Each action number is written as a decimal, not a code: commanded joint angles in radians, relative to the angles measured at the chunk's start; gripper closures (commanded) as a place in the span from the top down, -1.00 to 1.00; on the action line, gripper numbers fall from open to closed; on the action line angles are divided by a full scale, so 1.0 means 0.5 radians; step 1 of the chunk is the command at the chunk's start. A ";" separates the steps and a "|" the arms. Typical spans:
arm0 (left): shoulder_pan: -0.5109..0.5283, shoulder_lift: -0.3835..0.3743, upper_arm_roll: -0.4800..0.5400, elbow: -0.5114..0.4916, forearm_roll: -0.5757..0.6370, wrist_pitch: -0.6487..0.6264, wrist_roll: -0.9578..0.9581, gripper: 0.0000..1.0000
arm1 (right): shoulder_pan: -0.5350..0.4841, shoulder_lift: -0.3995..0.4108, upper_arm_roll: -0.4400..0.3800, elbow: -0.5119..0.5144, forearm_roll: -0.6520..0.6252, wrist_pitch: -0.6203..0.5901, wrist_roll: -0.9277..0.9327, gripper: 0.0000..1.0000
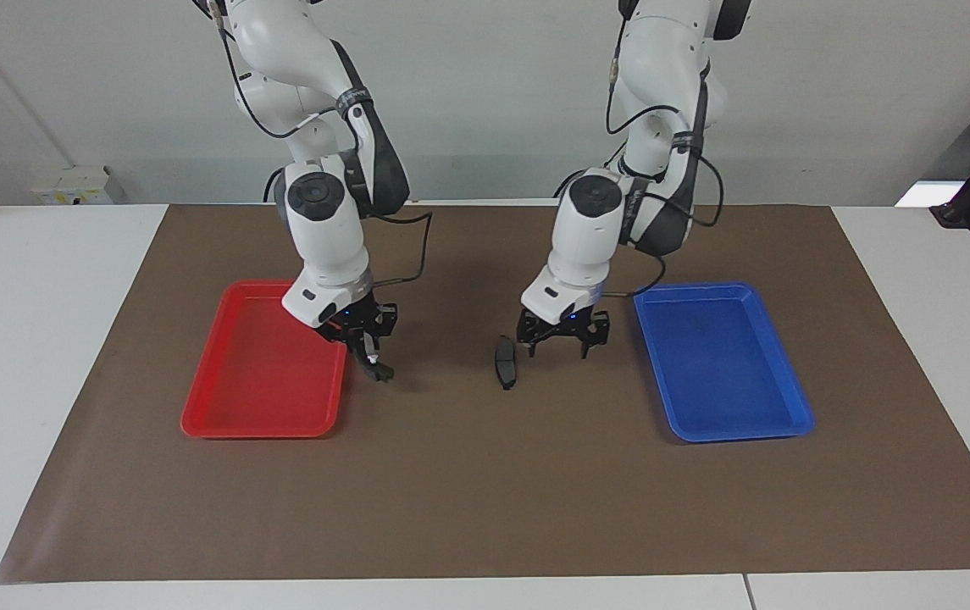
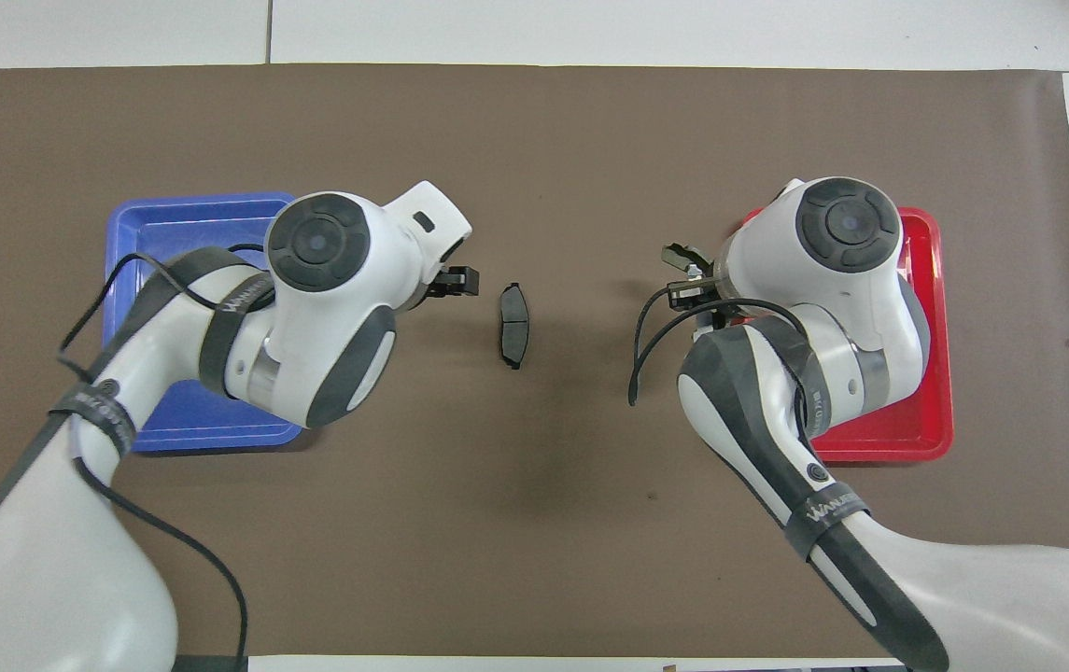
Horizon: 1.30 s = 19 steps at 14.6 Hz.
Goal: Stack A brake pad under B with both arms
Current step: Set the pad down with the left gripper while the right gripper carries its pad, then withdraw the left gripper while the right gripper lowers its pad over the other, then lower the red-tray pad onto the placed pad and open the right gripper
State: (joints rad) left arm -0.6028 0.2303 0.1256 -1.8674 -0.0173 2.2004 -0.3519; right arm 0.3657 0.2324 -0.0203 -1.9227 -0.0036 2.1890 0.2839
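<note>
The A brake pad [image 1: 505, 363], short, flat and dark grey, lies alone on the brown mat near the table's middle, also seen from above [image 2: 513, 326]. My left gripper [image 1: 561, 347] hangs open well above the mat between that pad and the blue tray, touching nothing; in the overhead view only one finger [image 2: 457, 281] pokes out from under the wrist. My right gripper [image 1: 368, 356] is shut on B [image 1: 381, 373], a dark curved pad with a silvery spot, held over the mat beside the red tray's edge. From above, B [image 2: 680, 252] sticks out past the right wrist.
The red tray [image 1: 247, 398] lies toward the right arm's end of the table, with the right arm over part of it. The blue tray [image 1: 722, 364] lies toward the left arm's end. Both trays show nothing inside. Brown mat [image 1: 485, 491] covers the table.
</note>
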 commanded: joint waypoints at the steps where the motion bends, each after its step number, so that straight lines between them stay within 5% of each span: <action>1: 0.220 -0.215 -0.018 -0.131 0.007 -0.154 0.270 0.96 | 0.176 0.228 -0.002 0.301 0.065 -0.046 0.317 -1.00; 10: 0.984 -0.531 -0.015 -0.088 0.007 -0.605 1.019 0.96 | 0.496 0.468 -0.002 0.434 0.059 0.184 0.653 -1.00; 19: 1.129 -0.473 -0.006 0.384 0.013 -1.112 1.057 0.96 | 0.539 0.541 -0.002 0.428 0.026 0.328 0.623 -1.00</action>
State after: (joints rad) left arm -0.0653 -0.0363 0.1296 -1.7295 -0.0169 1.6982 0.1663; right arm 0.6389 0.4986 -0.0211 -1.7260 0.0141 2.3395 0.6031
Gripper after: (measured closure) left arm 0.018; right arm 0.573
